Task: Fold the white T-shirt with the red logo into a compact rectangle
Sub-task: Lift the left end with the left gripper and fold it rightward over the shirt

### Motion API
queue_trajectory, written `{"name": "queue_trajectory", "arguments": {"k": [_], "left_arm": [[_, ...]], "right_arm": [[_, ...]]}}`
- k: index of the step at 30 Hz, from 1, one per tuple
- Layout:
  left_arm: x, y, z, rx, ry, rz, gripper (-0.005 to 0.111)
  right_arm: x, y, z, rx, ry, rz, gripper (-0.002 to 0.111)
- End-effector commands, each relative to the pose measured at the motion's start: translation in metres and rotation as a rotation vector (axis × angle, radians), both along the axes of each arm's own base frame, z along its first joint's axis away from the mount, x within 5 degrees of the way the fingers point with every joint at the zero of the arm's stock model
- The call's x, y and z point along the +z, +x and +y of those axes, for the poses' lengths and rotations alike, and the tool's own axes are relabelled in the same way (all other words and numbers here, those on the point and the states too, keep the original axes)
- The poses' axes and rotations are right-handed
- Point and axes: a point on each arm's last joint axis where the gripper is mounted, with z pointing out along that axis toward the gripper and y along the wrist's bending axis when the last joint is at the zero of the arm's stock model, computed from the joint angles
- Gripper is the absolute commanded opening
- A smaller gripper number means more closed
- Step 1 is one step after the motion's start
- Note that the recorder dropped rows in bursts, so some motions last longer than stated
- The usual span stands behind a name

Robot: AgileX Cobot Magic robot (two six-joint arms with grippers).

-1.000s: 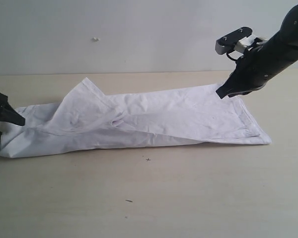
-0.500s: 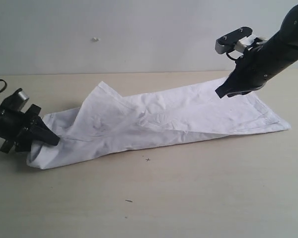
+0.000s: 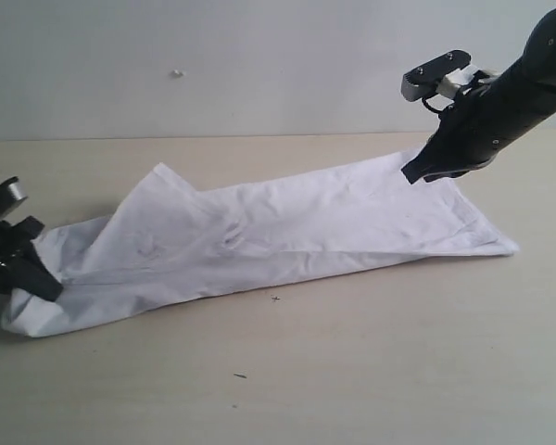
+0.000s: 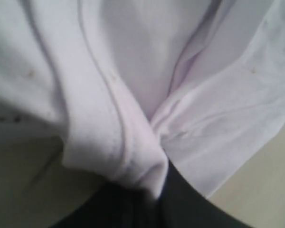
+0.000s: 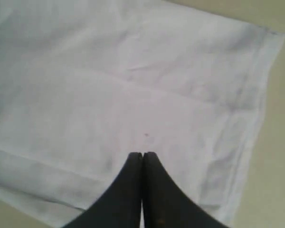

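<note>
The white T-shirt (image 3: pixel 296 232) lies as a long narrow strip across the table, with a loose flap raised near its left third. The red logo is hidden. My left gripper (image 3: pixel 39 283) sits low at the strip's left end, shut on a bunched fold of the white T-shirt (image 4: pixel 133 156). Its dark jaws show plainly against the cloth. My right gripper (image 3: pixel 415 174) hangs over the far edge of the shirt's right part. In the right wrist view the right gripper (image 5: pixel 142 155) is shut with nothing between its fingers, above flat cloth (image 5: pixel 133 85) near a hemmed edge.
The shirt rests on a pale wooden tabletop (image 3: pixel 371 371) with a grey wall behind it. Two small dark specks (image 3: pixel 276 298) mark the table in front of the shirt. The right arm's black body (image 3: pixel 500 102) slants up to the right.
Over the last half second my left gripper has moved back left and lower with the shirt's end. The whole strip slid left with it. The right gripper stayed in place.
</note>
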Motion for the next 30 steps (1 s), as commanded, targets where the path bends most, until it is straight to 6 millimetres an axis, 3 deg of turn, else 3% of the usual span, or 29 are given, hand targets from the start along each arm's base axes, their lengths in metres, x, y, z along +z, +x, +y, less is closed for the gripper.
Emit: {"name": "queue_trajectory", "arguments": {"k": [1, 4, 7, 12, 19, 26, 30], "left_arm": [[0.029, -0.011, 0.039, 0.055, 0.012, -0.030, 0.000], [0.050, -0.011, 0.053, 0.148, -0.029, -0.093, 0.000], [0.070, -0.005, 0.055, 0.188, -0.061, -0.172, 0.000], [0.108, 0.009, 0.038, 0.207, -0.105, -0.283, 0.000], [0.126, 0.018, -0.033, 0.104, -0.206, -0.315, 0.000], [0.135, 0.015, -0.120, -0.008, -0.350, -0.290, 0.000], [0.136, 0.015, -0.170, 0.013, -0.352, -0.332, 0.000]], "right_arm": [[0.002, -0.001, 0.001, 0.006, 0.003, 0.000, 0.000], [-0.006, -0.001, 0.001, 0.007, 0.007, 0.025, 0.000], [-0.019, -0.001, 0.002, 0.020, 0.009, 0.076, 0.000], [-0.041, 0.001, 0.002, 0.027, 0.010, 0.134, 0.000], [-0.057, 0.001, 0.002, 0.027, 0.011, 0.173, 0.000], [-0.050, 0.003, 0.002, -0.020, 0.025, 0.142, 0.000], [-0.045, 0.003, 0.001, -0.059, 0.037, 0.140, 0.000]]}}
